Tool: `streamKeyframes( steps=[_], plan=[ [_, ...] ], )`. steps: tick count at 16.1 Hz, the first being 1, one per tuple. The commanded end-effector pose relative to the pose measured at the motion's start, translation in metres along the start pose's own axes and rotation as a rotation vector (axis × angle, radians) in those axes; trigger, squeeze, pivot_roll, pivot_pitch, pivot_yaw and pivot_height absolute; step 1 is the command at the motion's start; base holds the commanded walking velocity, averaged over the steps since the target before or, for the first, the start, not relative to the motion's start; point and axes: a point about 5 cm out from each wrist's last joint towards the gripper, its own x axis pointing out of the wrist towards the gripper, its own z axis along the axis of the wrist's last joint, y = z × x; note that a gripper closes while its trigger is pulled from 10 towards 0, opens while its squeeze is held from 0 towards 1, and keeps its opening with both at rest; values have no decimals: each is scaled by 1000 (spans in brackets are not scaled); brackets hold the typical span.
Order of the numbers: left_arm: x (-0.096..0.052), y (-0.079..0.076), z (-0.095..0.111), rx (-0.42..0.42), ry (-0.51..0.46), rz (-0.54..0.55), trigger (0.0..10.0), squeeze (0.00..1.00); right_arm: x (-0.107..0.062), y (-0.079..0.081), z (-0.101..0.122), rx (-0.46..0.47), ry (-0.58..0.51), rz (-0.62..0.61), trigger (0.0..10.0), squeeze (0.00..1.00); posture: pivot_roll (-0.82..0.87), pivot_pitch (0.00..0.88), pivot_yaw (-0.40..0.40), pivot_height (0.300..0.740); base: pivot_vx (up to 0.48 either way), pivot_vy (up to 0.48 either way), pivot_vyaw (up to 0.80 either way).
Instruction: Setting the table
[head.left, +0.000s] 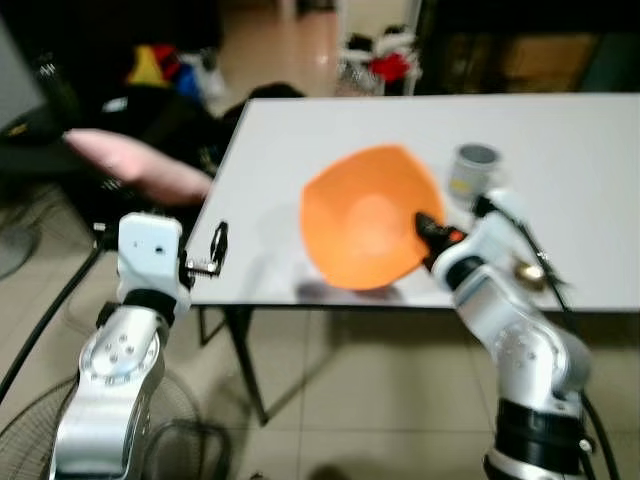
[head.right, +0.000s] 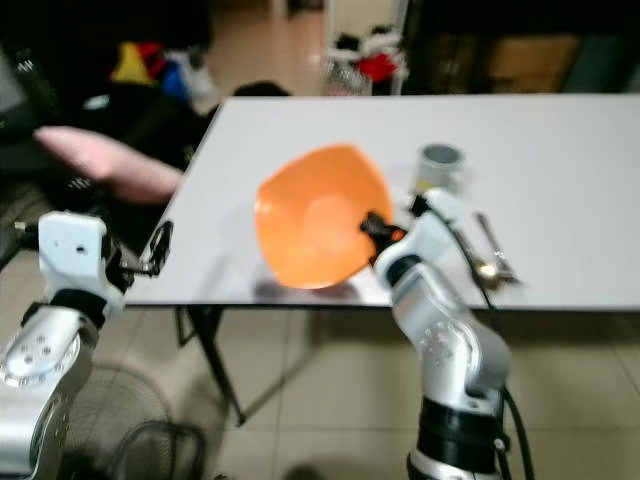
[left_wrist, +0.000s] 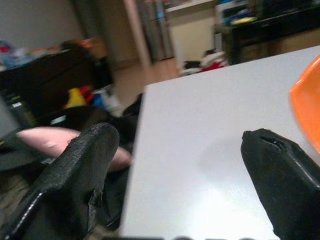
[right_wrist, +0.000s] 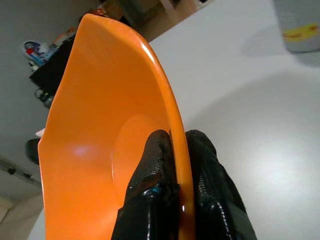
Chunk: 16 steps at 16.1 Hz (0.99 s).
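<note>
Jaws of right gripper (right_wrist: 172, 165) pinch the bowl (head.left: 365, 215) rim, bowl tilted above tabletop (head.left: 560, 130) near edge, 6 o'clock. Left gripper (left_wrist: 175, 185) jaws wide, idle. Cup (head.left: 472, 170) and spoon (head.right: 490, 255) at 3 o'clock already set; I judge bowl placement remains.

Benches: one white bench (head.left: 330, 130)
Orange bowls: one orange bowl (head.left: 365, 215)
Grey cups: one grey cup (head.left: 472, 170)
Spoons: one spoon (head.right: 488, 268)
Forks: one fork (head.right: 493, 245)
Grippers: two, left gripper (left_wrist: 180, 170) and right gripper (right_wrist: 177, 165)

pink cushion (head.left: 140, 165) left of the table, floor fan (head.left: 40, 425) on beige tiles
</note>
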Motion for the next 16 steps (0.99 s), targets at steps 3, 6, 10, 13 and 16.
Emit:
streamKeyframes(
  steps=[3,6,10,13,16],
  plan=[
    [-1,-2,1,0,-3,-17,10000,0,11,14,7,42,0,87,10000,0,-112,0,58,740,308,0,-490],
    [-4,-1,1,8,3,-20,10000,0,26,26,10,70,50,161,10000,0,-103,0,55,740,310,0,0],
    [-9,-1,-2,6,17,-11,10000,0,32,36,13,56,111,248,10000,0,-97,0,54,740,312,0,0],
    [-11,-1,-3,3,21,-12,10000,0,35,39,16,51,117,261,10000,0,-93,0,44,740,314,0,0],
    [-12,-1,-3,0,22,-11,10000,0,36,40,17,47,127,272,10000,0,-94,0,43,740,311,0,0]
  ],
)
